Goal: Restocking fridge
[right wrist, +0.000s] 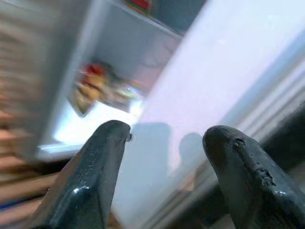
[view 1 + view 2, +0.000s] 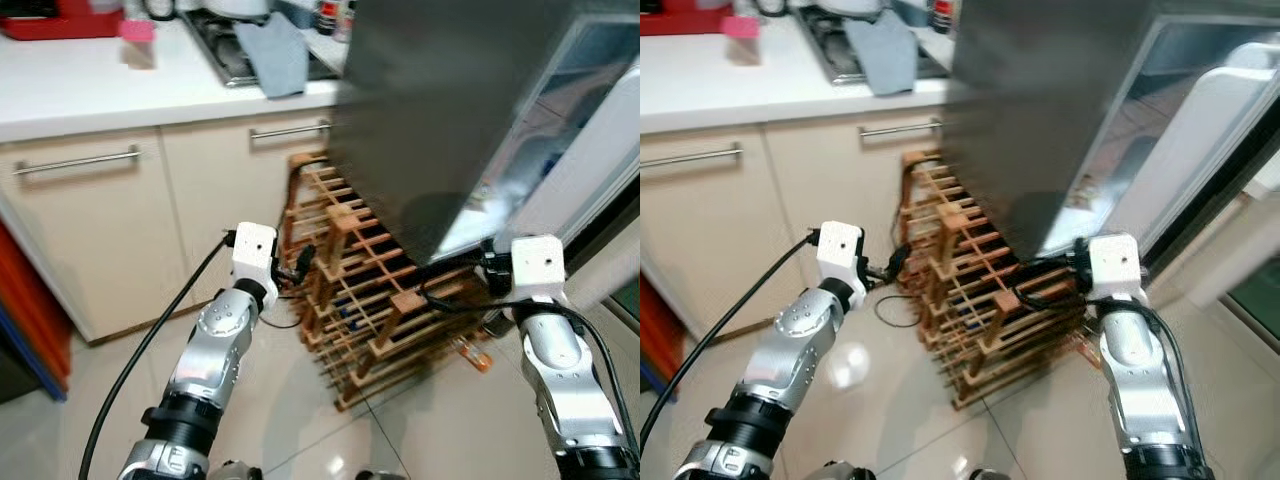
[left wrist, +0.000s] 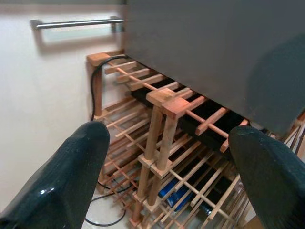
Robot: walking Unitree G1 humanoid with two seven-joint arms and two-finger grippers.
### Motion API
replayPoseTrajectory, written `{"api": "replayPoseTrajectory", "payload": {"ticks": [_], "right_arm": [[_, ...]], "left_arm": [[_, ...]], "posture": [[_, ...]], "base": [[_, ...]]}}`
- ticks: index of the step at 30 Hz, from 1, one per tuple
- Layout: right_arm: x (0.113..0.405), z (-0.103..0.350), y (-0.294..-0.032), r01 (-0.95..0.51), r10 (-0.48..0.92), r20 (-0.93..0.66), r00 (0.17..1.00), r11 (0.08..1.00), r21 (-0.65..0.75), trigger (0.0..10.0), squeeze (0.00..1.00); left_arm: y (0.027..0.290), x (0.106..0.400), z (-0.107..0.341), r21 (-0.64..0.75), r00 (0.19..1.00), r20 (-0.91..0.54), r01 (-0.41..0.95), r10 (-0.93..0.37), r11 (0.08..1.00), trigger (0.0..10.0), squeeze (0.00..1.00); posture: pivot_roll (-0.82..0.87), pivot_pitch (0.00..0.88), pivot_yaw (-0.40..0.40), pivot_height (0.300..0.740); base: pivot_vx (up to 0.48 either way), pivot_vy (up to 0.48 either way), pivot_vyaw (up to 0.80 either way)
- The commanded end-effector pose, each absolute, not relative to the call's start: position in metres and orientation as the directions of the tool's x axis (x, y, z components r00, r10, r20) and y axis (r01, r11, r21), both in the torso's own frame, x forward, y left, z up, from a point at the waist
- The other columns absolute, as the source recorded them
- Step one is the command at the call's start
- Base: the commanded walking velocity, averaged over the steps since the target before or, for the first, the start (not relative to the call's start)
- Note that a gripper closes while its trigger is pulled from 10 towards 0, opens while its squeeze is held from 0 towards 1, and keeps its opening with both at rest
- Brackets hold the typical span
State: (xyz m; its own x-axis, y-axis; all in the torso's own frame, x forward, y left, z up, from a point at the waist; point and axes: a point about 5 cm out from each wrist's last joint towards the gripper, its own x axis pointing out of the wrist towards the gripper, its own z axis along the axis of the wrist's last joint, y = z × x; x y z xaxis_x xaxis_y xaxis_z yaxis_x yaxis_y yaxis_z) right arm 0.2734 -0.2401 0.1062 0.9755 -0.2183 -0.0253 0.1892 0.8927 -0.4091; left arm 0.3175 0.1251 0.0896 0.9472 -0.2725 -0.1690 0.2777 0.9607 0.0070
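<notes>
The fridge stands at the right, its grey side wall (image 2: pixel 430 110) towards me, its lit inside (image 2: pixel 560 110) showing past the white open door (image 2: pixel 605 165). In the right wrist view, colourful food packs (image 1: pixel 95 90) lie on a shelf inside, blurred. My right gripper (image 1: pixel 167 131) is open and holds nothing, low in front of the fridge opening, its wrist (image 2: pixel 537 262) near the fridge's bottom corner. My left gripper (image 3: pixel 169 131) is open too with nothing in it, pointing at a wooden wine rack (image 2: pixel 370 300) under the fridge.
The wine rack leans against the cabinets and holds a blue bottle (image 3: pixel 174 188) low down. A white counter (image 2: pixel 90 90) carries a hob with a grey cloth (image 2: pixel 272 55). Cabinet doors with bar handles (image 2: pixel 75 160) stand at the left. A black cable (image 2: pixel 150 345) trails from my left wrist.
</notes>
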Motion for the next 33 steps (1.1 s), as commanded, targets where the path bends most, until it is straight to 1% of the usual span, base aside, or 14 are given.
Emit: {"api": "replayPoseTrajectory", "payload": {"ticks": [1, 3, 4, 5, 6, 8, 12, 16, 17, 18, 22, 27, 28, 33], "right_arm": [[0.271, 0.123, -0.257, 0.276, -0.285, 0.046, 0.957, 0.855, -0.440, 10.0, 0.00], [0.275, 0.124, -0.248, 0.223, -0.223, 0.043, 0.974, 0.898, -0.380, 10.0, 0.00], [0.282, 0.125, -0.229, 0.112, -0.105, 0.040, 0.994, 0.951, -0.288, 10.0, 0.00], [0.282, 0.125, -0.229, 0.112, -0.105, 0.040, 0.994, 0.951, -0.288, 10.0, 0.00], [0.287, 0.128, -0.217, 0.051, -0.039, 0.051, 0.998, 0.967, -0.249, 10.0, 0.00], [0.289, 0.129, -0.215, 0.048, -0.035, 0.055, 0.998, 0.968, -0.245, 10.0, 0.00], [0.308, 0.131, -0.203, -0.047, 0.051, 0.021, 0.998, 0.989, -0.143, 10.0, 0.00], [0.315, 0.132, -0.237, 0.087, -0.092, -0.017, 0.996, 0.978, -0.191, 10.0, 0.00], [0.313, 0.128, -0.265, 0.173, -0.187, -0.048, 0.981, 0.963, -0.208, 10.0, 0.00], [0.313, 0.128, -0.265, 0.173, -0.187, -0.048, 0.981, 0.963, -0.208, 10.0, 0.00], [0.299, 0.124, -0.320, 0.334, -0.364, -0.087, 0.927, 0.910, -0.245, 10.0, 0.00], [0.274, 0.130, -0.368, 0.479, -0.526, -0.064, 0.848, 0.813, -0.333, 10.0, 0.00], [0.274, 0.130, -0.368, 0.479, -0.526, -0.064, 0.848, 0.813, -0.333, 10.0, 0.00], [0.231, 0.139, -0.421, 0.677, -0.771, 0.024, 0.636, 0.543, -0.497, 10.0, 0.00]], "left_arm": [[0.128, 0.321, 0.092, 0.015, 0.955, -0.164, 0.252, -0.246, 0.968, 10.0, 0.00], [0.130, 0.322, 0.091, 0.019, 0.958, -0.165, 0.240, -0.233, 0.971, 10.0, 0.00], [0.131, 0.322, 0.091, 0.026, 0.960, -0.169, 0.229, -0.222, 0.973, 10.0, 0.00], [0.131, 0.322, 0.091, 0.026, 0.960, -0.169, 0.229, -0.222, 0.973, 10.0, 0.00], [0.131, 0.322, 0.090, 0.035, 0.961, -0.173, 0.225, -0.216, 0.974, 10.0, 0.00], [0.130, 0.323, 0.090, 0.039, 0.961, -0.175, 0.225, -0.215, 0.974, 10.0, 0.00], [0.129, 0.325, 0.090, 0.045, 0.959, -0.177, 0.231, -0.220, 0.972, 10.0, 0.00], [0.129, 0.326, 0.091, 0.048, 0.959, -0.173, 0.236, -0.224, 0.971, 10.0, 0.00], [0.131, 0.326, 0.089, 0.052, 0.958, -0.180, 0.234, -0.221, 0.971, 10.0, 0.00], [0.131, 0.326, 0.089, 0.052, 0.958, -0.180, 0.234, -0.221, 0.971, 10.0, 0.00], [0.132, 0.324, 0.086, 0.054, 0.956, -0.192, 0.236, -0.222, 0.970, 10.0, 0.00], [0.132, 0.323, 0.084, 0.057, 0.954, -0.198, 0.242, -0.227, 0.969, 10.0, 0.00], [0.132, 0.323, 0.084, 0.057, 0.954, -0.198, 0.242, -0.227, 0.969, 10.0, 0.00], [0.133, 0.324, 0.083, 0.059, 0.951, -0.204, 0.248, -0.231, 0.967, 10.0, 0.00]], "posture": [[-0.09, 0.000, -0.065, 0.740], [-0.09, 0.000, -0.060, 0.740], [-0.09, 0.000, -0.054, 0.740], [-0.09, 0.000, -0.054, 0.740], [-0.09, 0.000, -0.049, 0.740], [-0.09, 0.000, -0.047, 0.740], [-0.08, 0.000, -0.040, 0.740], [-0.08, 0.000, -0.040, 0.740], [-0.08, 0.000, -0.040, 0.740], [-0.08, 0.000, -0.040, 0.740], [-0.09, 0.000, -0.036, 0.740], [-0.10, 0.000, -0.033, 0.740], [-0.10, 0.000, -0.033, 0.740], [-0.11, 0.000, -0.026, 0.740]], "base": [[0.000, 0.000, 0.00], [0.000, 0.000, 0.00], [0.000, 0.000, 0.00], [0.000, 0.000, 0.00], [0.000, 0.000, 0.00], [0.000, 0.000, 0.00], [0.000, 0.000, 0.00], [0.000, 0.000, 0.00], [0.000, 0.000, 0.00], [0.000, 0.000, 0.00], [0.000, 0.000, 0.00], [0.000, 0.000, 0.00], [0.000, 0.000, 0.00], [0.000, 0.000, 0.00]]}}
